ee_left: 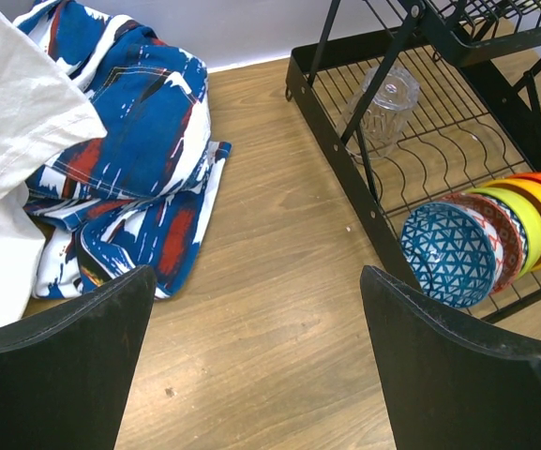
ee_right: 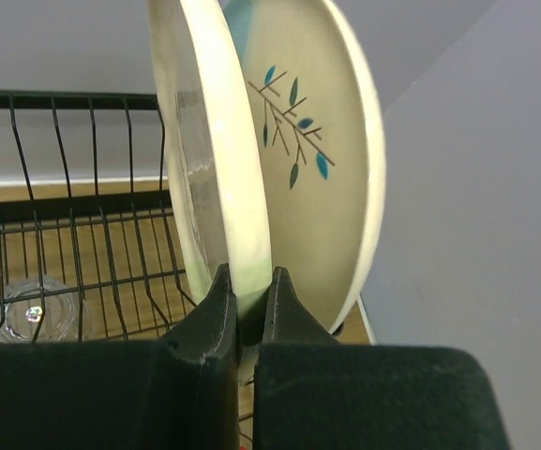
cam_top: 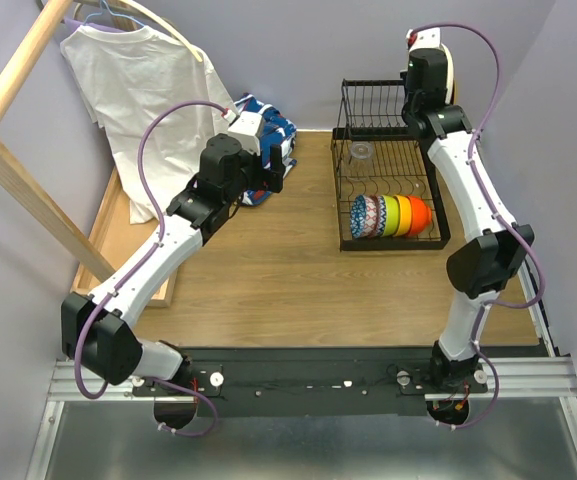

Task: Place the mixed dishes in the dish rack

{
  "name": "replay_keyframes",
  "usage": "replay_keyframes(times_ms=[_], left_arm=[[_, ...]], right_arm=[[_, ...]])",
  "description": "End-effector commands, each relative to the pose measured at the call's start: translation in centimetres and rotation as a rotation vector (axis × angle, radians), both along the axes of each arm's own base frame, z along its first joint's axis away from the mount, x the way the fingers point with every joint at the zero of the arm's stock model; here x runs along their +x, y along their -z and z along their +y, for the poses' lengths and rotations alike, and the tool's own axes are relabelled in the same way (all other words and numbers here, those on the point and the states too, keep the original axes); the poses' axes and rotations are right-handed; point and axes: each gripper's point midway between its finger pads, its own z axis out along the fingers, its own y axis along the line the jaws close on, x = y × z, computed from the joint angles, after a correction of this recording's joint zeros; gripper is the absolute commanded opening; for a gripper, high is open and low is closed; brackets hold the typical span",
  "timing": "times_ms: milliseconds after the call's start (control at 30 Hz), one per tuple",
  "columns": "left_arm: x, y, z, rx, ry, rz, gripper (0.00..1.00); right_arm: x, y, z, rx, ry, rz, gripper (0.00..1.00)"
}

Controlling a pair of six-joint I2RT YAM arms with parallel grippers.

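Nothing readable anywhere, no words, brand marks or numbers. The back cream plate (ee_right: 326,159) just has a painted twig with blue leaves, the front cream plate (ee_right: 209,169) looks plain, and the blue cloth (ee_left: 139,141) is only red-white splotches.

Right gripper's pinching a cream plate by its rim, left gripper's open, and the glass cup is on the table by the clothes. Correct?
No: the glass cup sits in the dish rack, on its lower tray, not by the clothes; the left wrist view shows it. The right gripper pinches a cream plate by its rim, and the left gripper is open.
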Motion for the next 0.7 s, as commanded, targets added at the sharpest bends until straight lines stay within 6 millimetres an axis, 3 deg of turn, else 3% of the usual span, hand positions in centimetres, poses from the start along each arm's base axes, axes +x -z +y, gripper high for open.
replay_keyframes(times_ms=[0, 100, 200, 233, 267, 333, 467, 533, 567, 600, 667], left_arm=[[0.3, -0.5, -0.4, -0.025, 0.011, -0.015, 0.99], [0.3, -0.4, -0.5, -0.024, 0.014, -0.014, 0.99], [0.3, -0.2, -0.6, -0.025, 0.015, -0.012, 0.99], [0.3, -0.1, -0.6, -0.024, 0.015, -0.009, 0.99], [0.3, 0.1, -0.6, -0.022, 0.015, -0.006, 0.99], [0.3, 0.6, -0.5, -0.012, 0.015, 0.001, 0.99], [0.4, 2.2, -0.6, 0.019, 0.027, 0.018, 0.99], [0.4, 3.0, -0.7, 0.046, 0.051, 0.016, 0.99], [0.2, 4.0, -0.8, 0.067, 0.062, 0.03, 0.99], [0.2, 4.4, -0.9, 0.081, 0.076, 0.024, 0.99], [0.0, 6.2, -0.5, 0.15, 0.081, 0.03, 0.99]], right_arm=[[0.4, -2.3, -0.7, 0.075, 0.059, -0.09, 0.0], [0.6, -1.4, -0.2, 0.076, 0.031, -0.061, 0.01], [0.2, -2.3, 0.5, 0.092, -0.012, -0.068, 0.35], [0.0, -2.5, 0.5, 0.094, -0.022, -0.065, 0.54], [-0.2, -3.1, 0.6, 0.098, -0.035, -0.074, 0.6], [-1.2, -3.8, 0.7, 0.1, -0.054, -0.063, 0.68], [-3.6, -4.6, 0.6, 0.114, -0.082, -0.034, 0.76], [-4.6, -3.0, 1.0, 0.106, -0.129, 0.025, 0.8], [-6.2, -4.3, 0.7, 0.106, -0.137, 0.0, 0.83], [-6.8, -1.3, 0.3, 0.081, -0.127, 0.071, 0.86], [-9.0, -1.1, -0.7, 0.072, -0.115, 0.077, 0.92]])
